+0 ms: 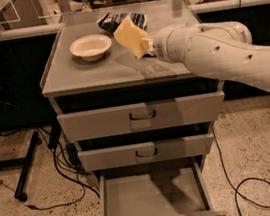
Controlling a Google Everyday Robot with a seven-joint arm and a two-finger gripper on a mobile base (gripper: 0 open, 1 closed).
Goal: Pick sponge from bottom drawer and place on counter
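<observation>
The pale-yellow sponge (128, 36) hangs tilted in the air above the middle of the grey counter (79, 75), just right of the cream bowl. My gripper (142, 46) is shut on the sponge's right edge, at the end of the thick white arm (218, 57) that reaches in from the right. The bottom drawer (154, 200) stands pulled out below, and its grey tray holds nothing that I can see.
A round cream bowl (91, 47) sits on the counter's left. A dark striped bag (112, 21) lies at the back behind the sponge. Two shut drawers (141, 116) sit above the open one. Cables (58, 172) trail on the floor on both sides.
</observation>
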